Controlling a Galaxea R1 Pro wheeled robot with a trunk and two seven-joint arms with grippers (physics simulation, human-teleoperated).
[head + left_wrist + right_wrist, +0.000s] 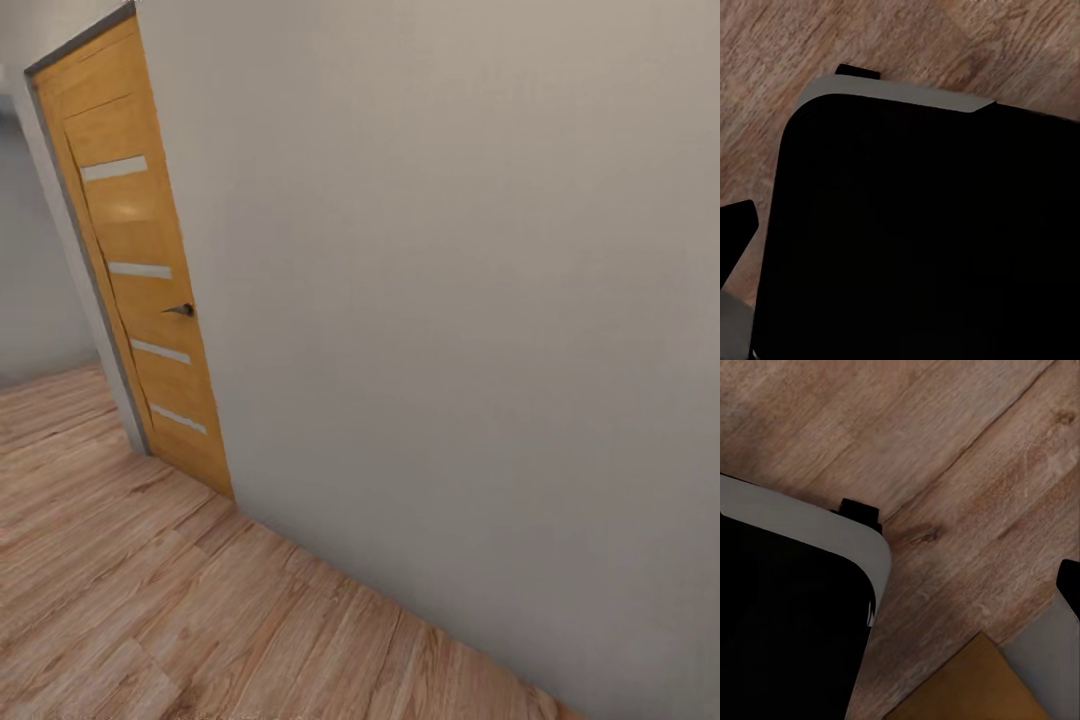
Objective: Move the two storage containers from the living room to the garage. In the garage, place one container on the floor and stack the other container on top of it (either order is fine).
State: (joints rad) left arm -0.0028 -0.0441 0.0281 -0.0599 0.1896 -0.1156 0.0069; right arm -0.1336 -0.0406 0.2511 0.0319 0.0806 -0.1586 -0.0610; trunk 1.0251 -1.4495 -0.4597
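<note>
At the left of the frame we face a wooden door (140, 290) and grey wall (450, 300); jaws' state we cannot tell; we judge bins light, rim-gripped.

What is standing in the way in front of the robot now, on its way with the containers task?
A plain pale wall fills most of the head view, close ahead. At its left a wooden door with a dark handle looks shut. The wood-plank floor continues past the door's left side. No container shows here.
</note>
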